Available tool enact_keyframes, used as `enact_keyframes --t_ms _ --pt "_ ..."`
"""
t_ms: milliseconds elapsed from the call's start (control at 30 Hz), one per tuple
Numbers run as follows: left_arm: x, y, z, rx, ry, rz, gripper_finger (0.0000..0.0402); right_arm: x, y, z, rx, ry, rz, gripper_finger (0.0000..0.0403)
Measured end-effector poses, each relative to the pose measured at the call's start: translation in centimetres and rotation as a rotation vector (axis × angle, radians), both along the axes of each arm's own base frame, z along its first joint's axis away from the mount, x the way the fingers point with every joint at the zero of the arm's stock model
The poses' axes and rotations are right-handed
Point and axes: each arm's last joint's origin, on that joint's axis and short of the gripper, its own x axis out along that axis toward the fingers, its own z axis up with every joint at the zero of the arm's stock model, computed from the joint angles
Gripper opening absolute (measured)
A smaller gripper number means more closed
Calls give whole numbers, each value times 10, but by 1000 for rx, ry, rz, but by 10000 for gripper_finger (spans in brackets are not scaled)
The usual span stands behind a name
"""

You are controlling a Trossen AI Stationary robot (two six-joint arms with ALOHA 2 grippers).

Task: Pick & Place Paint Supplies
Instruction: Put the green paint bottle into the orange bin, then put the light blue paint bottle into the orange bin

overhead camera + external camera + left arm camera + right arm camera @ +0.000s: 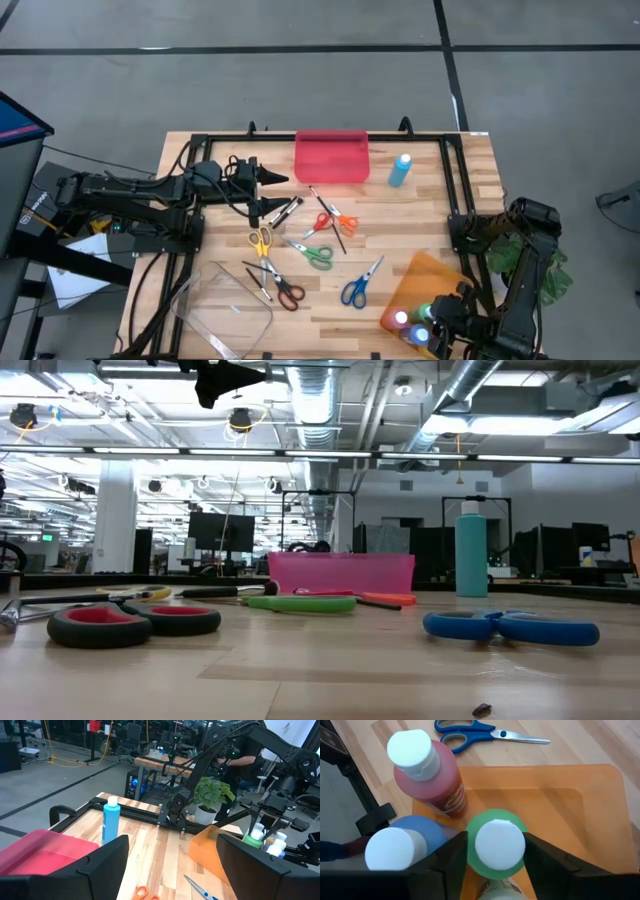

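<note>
My right gripper [496, 865] hangs over the orange tray [560, 805] at the table's near right, open. Its fingers slant down close on either side of a green paint bottle [497, 842], which stands in the tray beside a red bottle [432, 780] and a blue one [400, 847]. Another blue bottle [400, 170] stands on its base at the far right of the table. Several scissors [315, 255] and dark brushes [285, 210] lie flat mid-table. My left gripper [272, 180] waits open above the table's left, pointing level. My right gripper's fingers [452, 862] flank the green bottle's shoulder [472, 827] just below its white cap, coming from above at a slant. No gap shows there, and I cannot tell whether they touch it. The bottle stands upright in the tray.
A red tray [331, 157] sits at the far middle and a clear tray [225, 305] at the near left. Blue scissors [358, 287] lie just left of the orange tray. A black frame [455, 180] runs along the table's sides. A potted plant [212, 795] stands beyond the right edge.
</note>
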Motion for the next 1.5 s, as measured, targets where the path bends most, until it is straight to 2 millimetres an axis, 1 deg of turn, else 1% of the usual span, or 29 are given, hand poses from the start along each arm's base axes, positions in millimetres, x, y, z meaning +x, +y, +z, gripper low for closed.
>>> enact_keyframes --t_ms 167,367,500,633,700,767,867,933,1100,1267,1367,1500 --pt "0 0 0 -1 0 0 298 0 0 1 4 -1 -4 215" --pt "0 0 0 -1 0 0 298 -3 -9 14 31 -15 -4 229" --pt "0 1 0 1 0 20 298 -5 -22 30 58 -29 -14 230" --pt "0 1 0 1 0 21 298 -5 -45 53 54 -114 -40 230" --pt "0 1 0 -5 -1 21 298 -3 -63 65 31 -158 -80 230" --pt "0 1 0 -6 -1 21 298 1 -82 74 8 -168 -131 230" --pt "0 1 0 -8 -1 22 298 16 -112 85 -18 -175 -153 230" --pt "0 1 0 -8 -1 22 298 28 -135 90 -24 -176 -227 230" --pt "0 1 0 -8 -1 22 298 57 -195 96 -94 -141 -415 230" --pt "0 1 0 -9 -1 22 298 74 -261 98 -183 -51 -586 230" --pt "0 1 0 -9 -1 22 298 78 -296 98 -189 28 -629 230" --pt "0 1 0 -9 -2 22 298 82 -332 98 -129 72 -607 230"
